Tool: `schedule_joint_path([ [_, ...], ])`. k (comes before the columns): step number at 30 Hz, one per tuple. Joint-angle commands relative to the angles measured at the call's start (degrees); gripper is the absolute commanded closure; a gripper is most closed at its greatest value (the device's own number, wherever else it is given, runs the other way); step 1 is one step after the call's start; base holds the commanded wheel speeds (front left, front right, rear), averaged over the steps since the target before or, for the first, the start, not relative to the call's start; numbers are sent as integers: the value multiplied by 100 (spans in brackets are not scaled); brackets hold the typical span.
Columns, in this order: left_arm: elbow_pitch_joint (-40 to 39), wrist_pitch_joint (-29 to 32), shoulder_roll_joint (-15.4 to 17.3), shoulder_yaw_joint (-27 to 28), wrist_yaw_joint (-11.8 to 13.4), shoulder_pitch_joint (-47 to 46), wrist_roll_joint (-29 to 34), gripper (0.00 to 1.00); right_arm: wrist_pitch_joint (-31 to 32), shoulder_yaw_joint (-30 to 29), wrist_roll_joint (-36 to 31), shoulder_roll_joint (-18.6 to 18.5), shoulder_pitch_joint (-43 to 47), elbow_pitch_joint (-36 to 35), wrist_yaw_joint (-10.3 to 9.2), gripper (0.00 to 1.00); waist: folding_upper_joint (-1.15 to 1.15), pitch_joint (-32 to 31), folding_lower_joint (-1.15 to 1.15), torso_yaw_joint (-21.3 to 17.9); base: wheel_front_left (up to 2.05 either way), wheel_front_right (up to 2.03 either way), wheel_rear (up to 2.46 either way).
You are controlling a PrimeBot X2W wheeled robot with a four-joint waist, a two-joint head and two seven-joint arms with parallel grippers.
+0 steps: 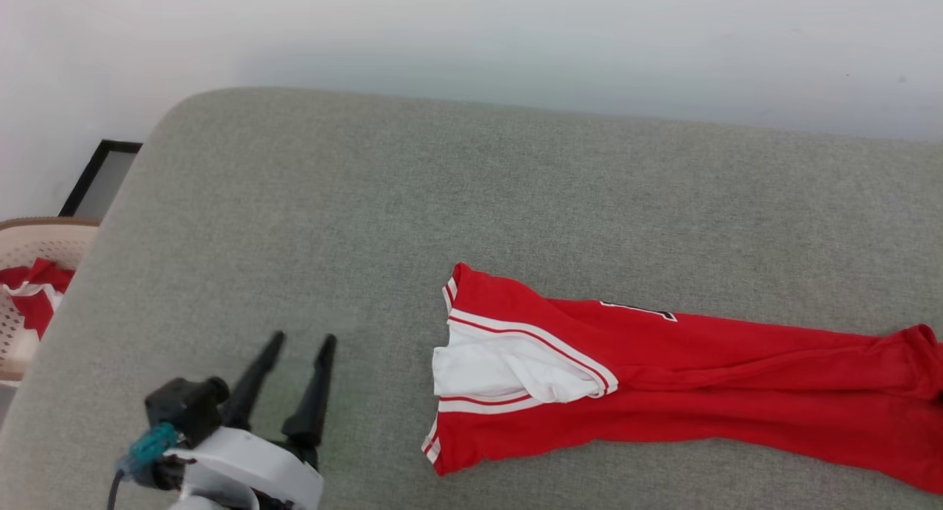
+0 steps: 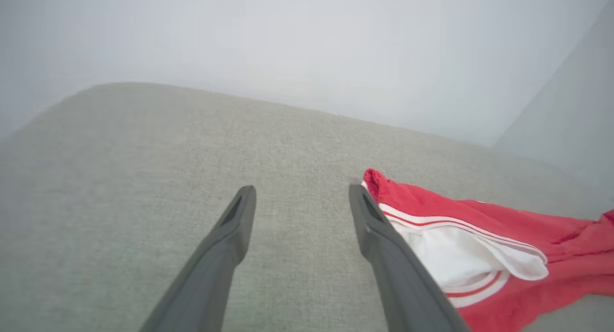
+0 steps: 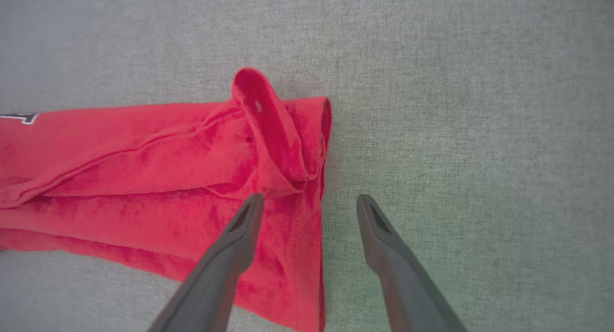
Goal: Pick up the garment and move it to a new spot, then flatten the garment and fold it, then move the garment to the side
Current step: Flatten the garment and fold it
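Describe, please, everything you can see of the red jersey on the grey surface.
The jersey is red cloth with a white sleeve, red-and-white striped trim and a black, white-outlined mark partly hidden in a fold. It lies folded lengthwise into a long, wrinkled band, flat on the grey surface. Nothing grips it.

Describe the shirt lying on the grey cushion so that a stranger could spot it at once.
Look at the wide grey cushioned surface before the white wall. On its right half lies a long, bunched red garment with a white sleeve trimmed in red-and-white stripes. Unlike the red-and-white cloth in the basket off the left edge, it lies on the cushion itself.
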Motion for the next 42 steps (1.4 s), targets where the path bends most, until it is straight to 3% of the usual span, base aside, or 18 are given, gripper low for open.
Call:
schedule_joint_path([
  [1, -67, 2, -116, 182, -22, 115, 292, 0, 128, 4, -48, 54, -141, 100, -4, 0, 0, 15, 0, 16, 0, 0, 0],
  [8, -273, 2, -651, 954, -198, 330, 1648, 0, 932, -97, -137, 232, -535, 523, -4, 0, 0, 115, 0, 71, 0, 0, 0],
  [17, -40, 1, -1226, 1572, -537, 325, 2298, 0, 1500, 97, -613, 902, -797, 892, -1, 0, 0, 360, 0, 55, 0, 0, 0],
  [19, 17, 1, -1322, 1692, -607, 298, 2414, 0, 1512, 112, -720, 1093, -861, 924, 4, 97, 0, 398, 0, 41, 0, 0, 0],
  [20, 40, 1, -1356, 1742, -627, 291, 2480, 0, 1496, 89, -733, 1164, -884, 929, 10, 100, 0, 410, 0, 33, 0, 0, 0],
  [23, 73, 2, -1426, 1890, -703, 297, 2637, 0, 1401, -68, -760, 1231, -923, 929, 12, 100, 0, 422, 0, -7, 0, 0, 0],
  [28, 29, 2, -1492, 2111, -761, 343, 2848, 0, 1083, -549, -722, 1037, -966, 900, -6, 100, 0, 411, 0, -139, 0, 0, 0],
  [35, -15, 2, -1444, 2227, -803, 391, 3058, 0, 576, -1284, -660, 627, -848, 866, -5, 100, 0, 498, 0, -387, 0, 0, 0],
  [42, -42, 2, -1422, 2334, -806, 385, 3115, 0, 124, -1976, -1040, 9, -513, 1025, -5, 100, 0, 562, 0, -599, 0, 0, 0],
])
